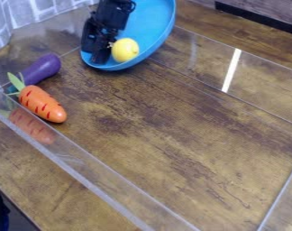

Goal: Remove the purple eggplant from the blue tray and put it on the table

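purple eggplant (41, 68) on table (173, 117), claw (93, 41) open

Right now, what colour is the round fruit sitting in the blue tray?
Yellow: the lemon in the blue tray, clearest in the camera view.

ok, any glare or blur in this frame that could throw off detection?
Camera view: a bright white glare streak on the table at right; clear acrylic edging reflects the carrot; the frame is soft and low-res overall; the dark gripper shows little detail; the eggplant is evenly lit.
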Robot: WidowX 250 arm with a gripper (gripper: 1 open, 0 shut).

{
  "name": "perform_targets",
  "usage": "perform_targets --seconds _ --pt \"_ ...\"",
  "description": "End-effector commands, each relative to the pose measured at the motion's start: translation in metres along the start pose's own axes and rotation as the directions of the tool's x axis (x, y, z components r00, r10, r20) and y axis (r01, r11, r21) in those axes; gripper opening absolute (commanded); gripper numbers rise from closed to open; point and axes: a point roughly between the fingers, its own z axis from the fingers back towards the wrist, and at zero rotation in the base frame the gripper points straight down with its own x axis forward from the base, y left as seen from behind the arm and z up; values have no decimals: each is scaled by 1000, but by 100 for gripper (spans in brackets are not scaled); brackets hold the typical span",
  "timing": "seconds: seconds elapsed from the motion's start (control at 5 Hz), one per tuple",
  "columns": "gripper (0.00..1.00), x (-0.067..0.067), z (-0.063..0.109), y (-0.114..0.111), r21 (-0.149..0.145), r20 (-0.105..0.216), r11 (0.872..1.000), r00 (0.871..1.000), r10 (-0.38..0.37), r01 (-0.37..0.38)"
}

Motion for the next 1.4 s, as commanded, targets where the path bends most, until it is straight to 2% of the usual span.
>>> perform_targets --seconds 0.0,1.2 --pt "100 16 -11 -11 -15 -7 999 999 -51 51" --pt "100 17 -12 -13 -51 -39 999 999 -18 16"
